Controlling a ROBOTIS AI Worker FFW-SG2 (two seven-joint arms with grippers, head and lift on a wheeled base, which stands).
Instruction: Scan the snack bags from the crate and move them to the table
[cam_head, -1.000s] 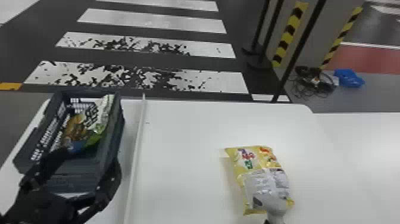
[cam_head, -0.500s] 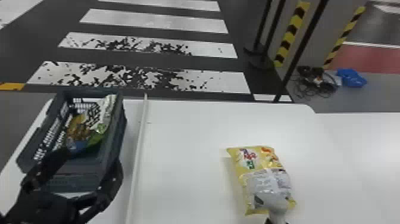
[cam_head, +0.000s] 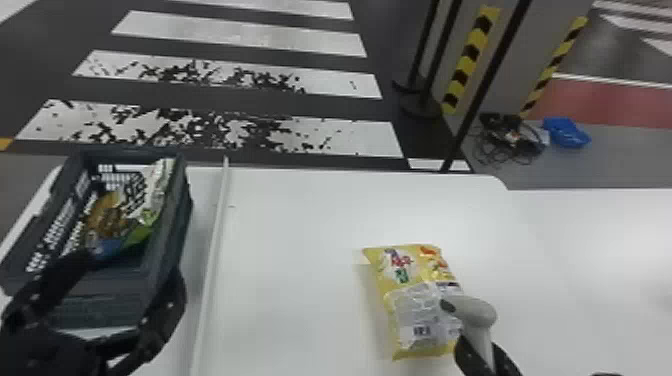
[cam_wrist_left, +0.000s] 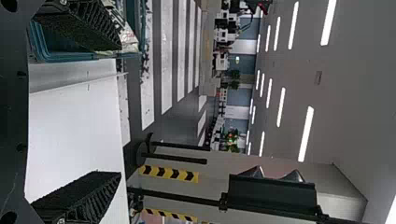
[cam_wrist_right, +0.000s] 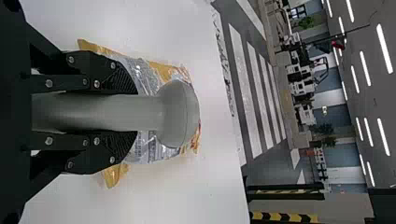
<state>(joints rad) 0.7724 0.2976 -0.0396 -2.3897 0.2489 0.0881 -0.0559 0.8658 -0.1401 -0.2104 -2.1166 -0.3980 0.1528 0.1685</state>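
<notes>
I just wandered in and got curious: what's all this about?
The robot's right gripper holds a grey handheld scanner over a yellow snack bag on the white table, presumably to scan it. The left gripper, open and empty, is by the crate, where more snack bags lie.

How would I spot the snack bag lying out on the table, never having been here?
Find the big white table and the thin white strip running down it. Right of that strip lies a yellow, pillow-shaped plastic bag with a silvery near half. The other snack bags sit inside the dark grey plastic crate left of the strip.
</notes>
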